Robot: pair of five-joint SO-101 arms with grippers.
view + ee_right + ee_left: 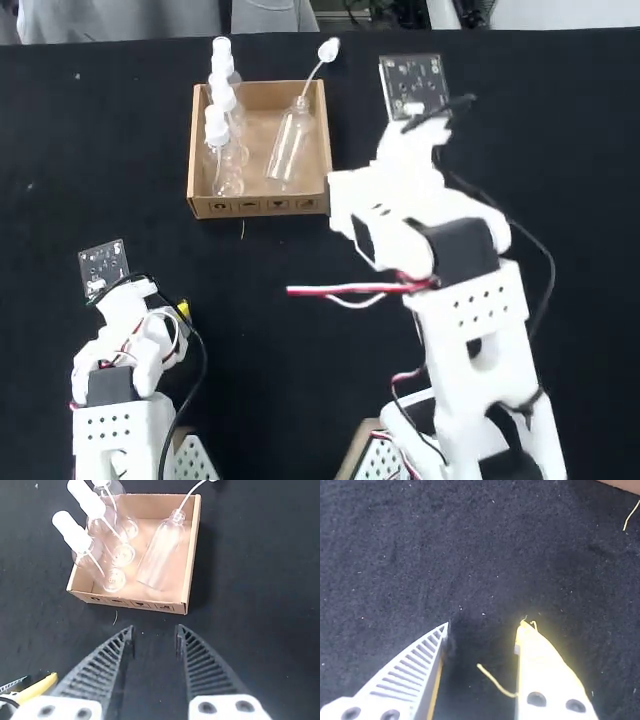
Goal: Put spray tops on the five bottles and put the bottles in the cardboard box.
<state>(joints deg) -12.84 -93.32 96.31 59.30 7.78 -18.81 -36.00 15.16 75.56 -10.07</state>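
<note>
The cardboard box (257,205) (130,601) stands at the back of the black table. Three clear bottles with white spray tops (222,100) (75,527) stand along one side of it. A fourth clear bottle (290,140) (160,555) leans against the opposite wall; its spray top (328,47) hangs outside the box, with the tube in the bottle's neck. My right gripper (155,628) is mostly shut and holds nothing, just in front of the box's near wall. My left gripper (484,627) is open low over bare cloth.
The right arm (410,220) stands right of the box. The left arm (125,335) sits folded at the near left corner. A thin yellowish thread (495,680) lies on the cloth between the left fingers. Black cloth (100,150) covers the table.
</note>
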